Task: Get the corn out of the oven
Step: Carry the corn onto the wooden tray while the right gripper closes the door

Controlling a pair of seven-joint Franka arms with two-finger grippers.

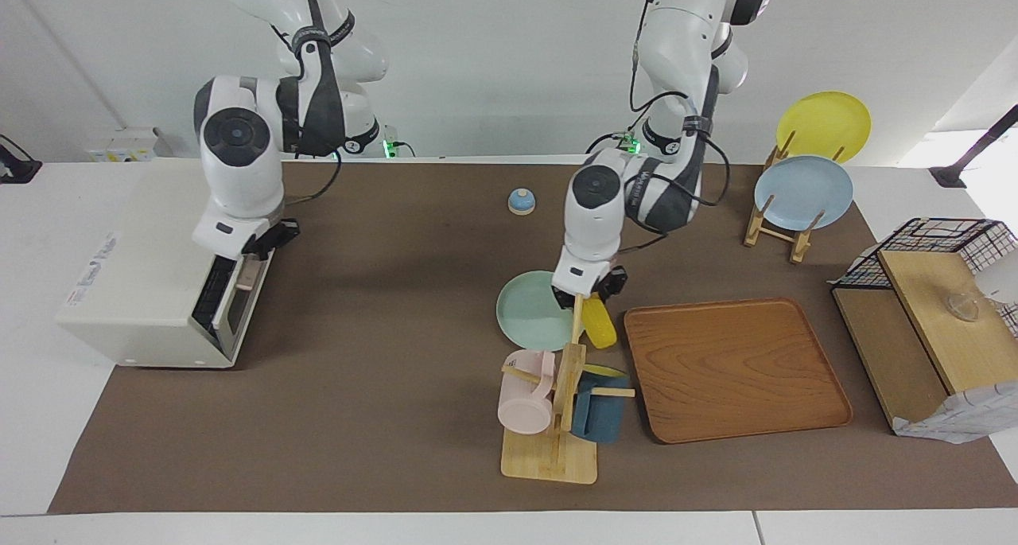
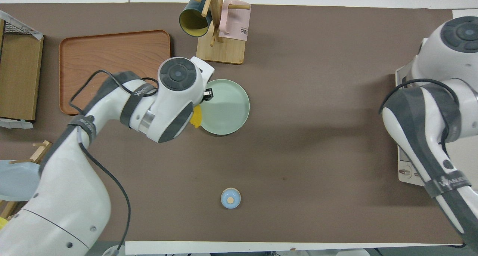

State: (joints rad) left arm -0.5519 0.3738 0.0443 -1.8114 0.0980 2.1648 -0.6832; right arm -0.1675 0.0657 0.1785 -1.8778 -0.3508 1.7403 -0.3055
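**Corn beside the green plate, left claw low over it, grip unclear**

Mugs on the wooden rack sit closest to my camera. Next to the rack, my left claw is low over the corn, between the green plate and the tray; I can't tell its grip. My right claw is at the oven door's top edge, grip unclear.

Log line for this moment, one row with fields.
corn: out of oven, beside green plate | left gripper: low over corn, grip unclear | right gripper: at oven door
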